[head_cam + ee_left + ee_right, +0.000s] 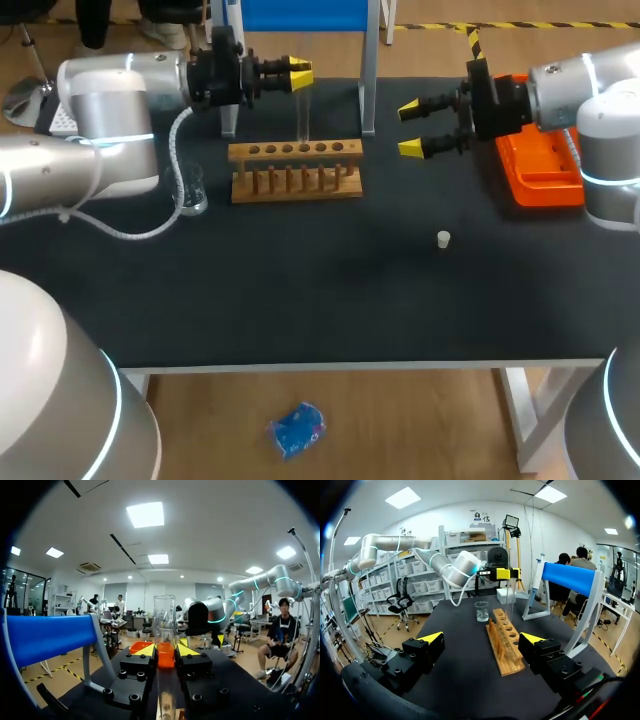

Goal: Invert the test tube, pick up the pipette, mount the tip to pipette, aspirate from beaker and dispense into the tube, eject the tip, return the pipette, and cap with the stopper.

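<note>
**Operator:** What lay nearest me on the table?

**Observer:** The small white stopper. It sat alone on the black top toward your right side, well apart from everything else.

**Operator:** And past that?

**Observer:** On your left, the glass beaker stood just beside the end of the wooden rack, not touching it. The rack lay crosswise in front of you, with its row of holes facing up.

**Operator:** Where was the test tube?

**Observer:** It was upright in your left gripper, over the rack. In the left wrist view both yellow-tipped fingers pressed the glass from two sides, so that pincer was clamped on the tube, and one end of the tube stood clear above the tips. In the head view the lower end reached down to the rack's top. I could not tell whether it sat in a hole.

**Operator:** And my right arm?

**Observer:** Your right gripper hung over the table between the rack and the orange tray. Its fingers were spread wide with nothing between them, and they pointed toward the rack. The tray lay at your far right, partly under that arm.

**Operator:** Anything farther back?

**Observer:** A white-legged stand with a blue top stood at the far edge of the table, behind the rack.
</note>
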